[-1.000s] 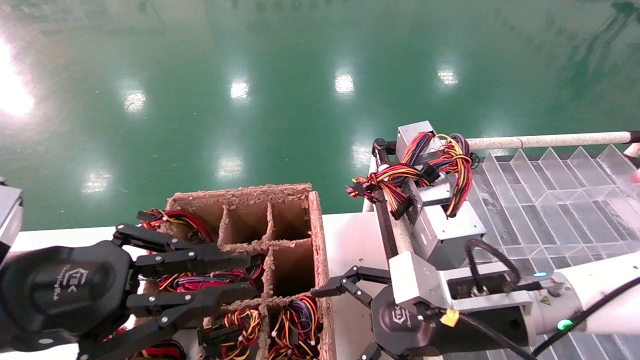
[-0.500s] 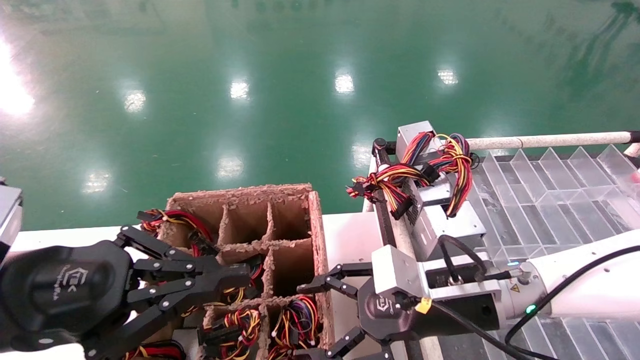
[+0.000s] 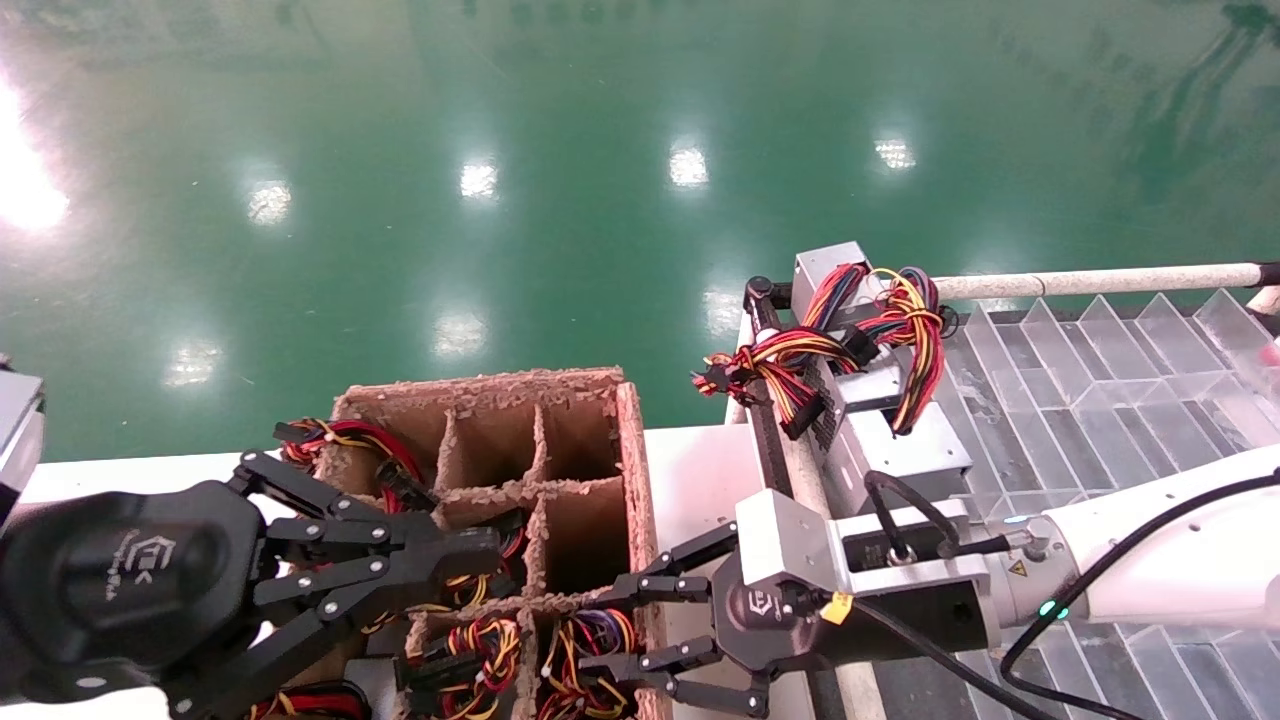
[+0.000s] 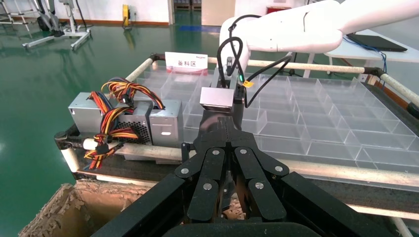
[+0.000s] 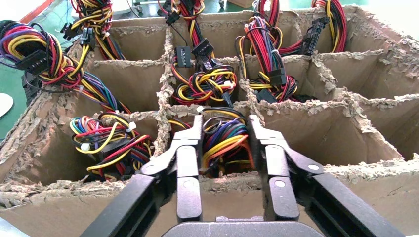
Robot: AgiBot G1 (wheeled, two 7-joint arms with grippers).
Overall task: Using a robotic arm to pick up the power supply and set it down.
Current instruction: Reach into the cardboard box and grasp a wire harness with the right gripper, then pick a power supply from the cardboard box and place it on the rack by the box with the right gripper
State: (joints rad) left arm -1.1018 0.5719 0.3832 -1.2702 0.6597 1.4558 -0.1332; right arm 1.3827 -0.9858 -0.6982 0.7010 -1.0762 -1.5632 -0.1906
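Silver-grey power supplies (image 3: 900,445) with coloured wire bundles lie on the rim of the clear tray (image 3: 1100,400); they also show in the left wrist view (image 4: 163,121). More units sit in cells of a cardboard box (image 3: 630,440), with only their wires showing. My right gripper (image 3: 600,628) is closing over the box's near right cell. In the right wrist view its fingers (image 5: 195,129) straddle a red, yellow, orange and black wire bundle (image 5: 225,143). My left gripper (image 3: 485,548) hangs shut and empty over the box's left side.
The box's ragged dividers (image 5: 296,106) stand close around the right gripper's fingers. A white pipe rail (image 3: 1100,280) edges the clear tray. A white table (image 3: 700,470) lies between box and tray. Green floor lies beyond.
My right gripper has moved left from beside the box to over its near right cell, and is closing. The left gripper's fingers have come together.
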